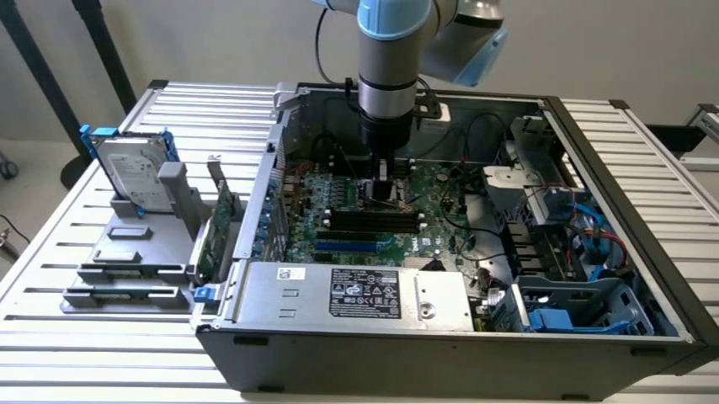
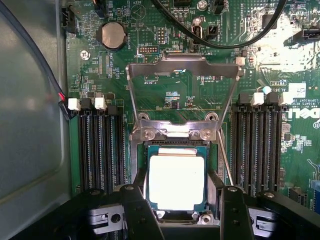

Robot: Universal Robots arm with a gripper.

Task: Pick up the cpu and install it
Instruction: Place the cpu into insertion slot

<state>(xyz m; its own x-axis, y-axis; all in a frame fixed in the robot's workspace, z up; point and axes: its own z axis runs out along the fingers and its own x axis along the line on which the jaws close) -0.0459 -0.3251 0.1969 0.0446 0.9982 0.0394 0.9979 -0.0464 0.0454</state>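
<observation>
The cpu (image 2: pixel 176 182), a small square chip with a pale metal top and a green rim, lies flat over the socket on the green motherboard (image 2: pixel 170 95). My gripper (image 2: pixel 177 197) straddles it, and the black fingers (image 2: pixel 134 202) run down to its two opposite edges, shut on it. The socket's metal load plate (image 2: pixel 182 65) is swung open just beyond the chip. In the exterior view my gripper (image 1: pixel 388 192) reaches straight down into the open computer case (image 1: pixel 450 337), low over the board's middle.
Black memory slots (image 2: pixel 100 150) flank the socket on both sides. Cables (image 2: pixel 220 42) arc over the board. Outside the case, at the exterior view's left, a grey stand (image 1: pixel 130 252) holds a hard drive (image 1: pixel 133 172) and a green card (image 1: pixel 225 223). The power supply (image 1: pixel 354 295) fills the case's near side.
</observation>
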